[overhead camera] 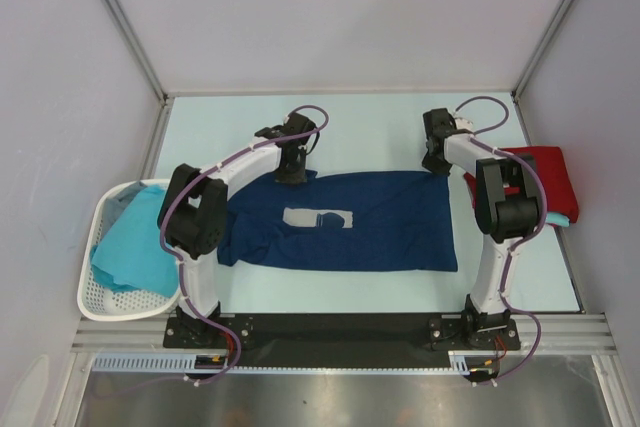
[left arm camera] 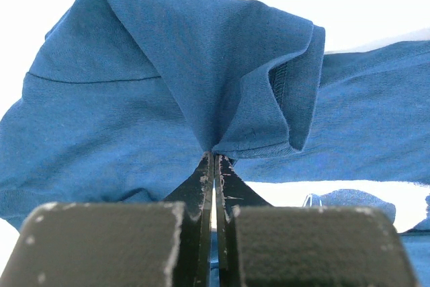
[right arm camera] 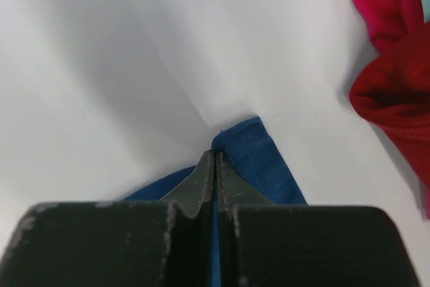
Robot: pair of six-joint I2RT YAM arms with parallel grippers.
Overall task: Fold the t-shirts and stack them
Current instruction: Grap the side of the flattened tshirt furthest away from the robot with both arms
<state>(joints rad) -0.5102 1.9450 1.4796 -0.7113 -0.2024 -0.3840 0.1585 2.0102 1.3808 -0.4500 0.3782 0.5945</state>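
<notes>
Two pinches hold the navy t-shirt [overhead camera: 380, 222], spread flat on the desk [overhead camera: 380, 137]: we see the left hand [left arm camera: 213, 154] clamped on bunched cloth at its far-left edge, the right hand [right arm camera: 213, 152] clamped on its far-right corner. We judge this step to be the first fold; next, both hands must lift together and carry that far edge evenly toward the near hem.

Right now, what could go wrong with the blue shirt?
1. The right gripper pinches only a thin edge of the navy t-shirt; it might slip out when lifted.
2. The left gripper holds bunched-up cloth, so the fold may come out crooked.
3. The red t-shirt lies beside the right arm and could get nudged.
</notes>
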